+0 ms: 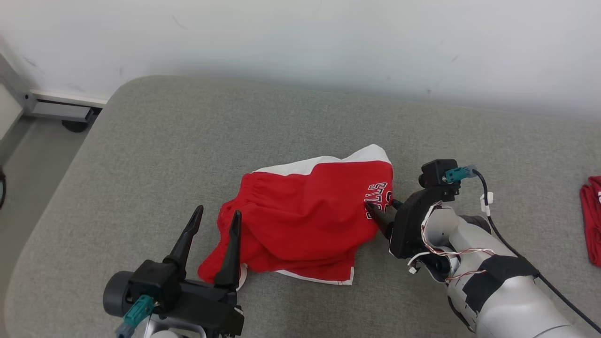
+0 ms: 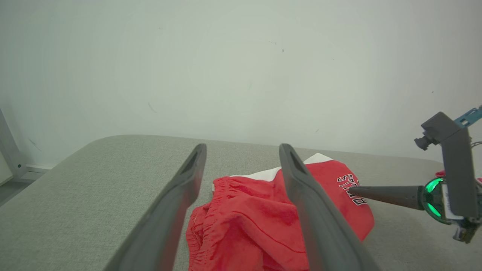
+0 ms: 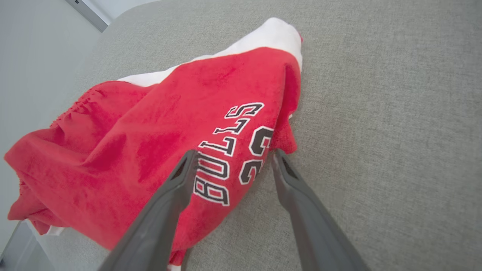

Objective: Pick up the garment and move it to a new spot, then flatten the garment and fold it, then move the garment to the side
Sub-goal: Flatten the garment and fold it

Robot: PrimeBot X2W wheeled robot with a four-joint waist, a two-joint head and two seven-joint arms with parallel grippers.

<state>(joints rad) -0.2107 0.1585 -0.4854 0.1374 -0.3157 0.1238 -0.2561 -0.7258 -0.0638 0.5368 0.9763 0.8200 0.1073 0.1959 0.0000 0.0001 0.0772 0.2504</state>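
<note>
Pale wall backs a wide grey padded surface with a rounded corner. The garment, a pair of red shorts with white trim, lies rumpled near the middle of that surface, slightly toward the robot. Its gathered waistband faces the robot's left and its lettering faces the right. The right forearm reaches in low from the right. The right jaws are open and straddle the lettered edge without pinching it. The left jaws are also open, poised over the waistband end, and whether they touch the cloth cannot be told. Another red cloth lies well apart at the far right edge. The first pickup appears to be just starting. Next, the right jaws need to close on cloth at the lettered end, while the left jaws stay open.
</note>
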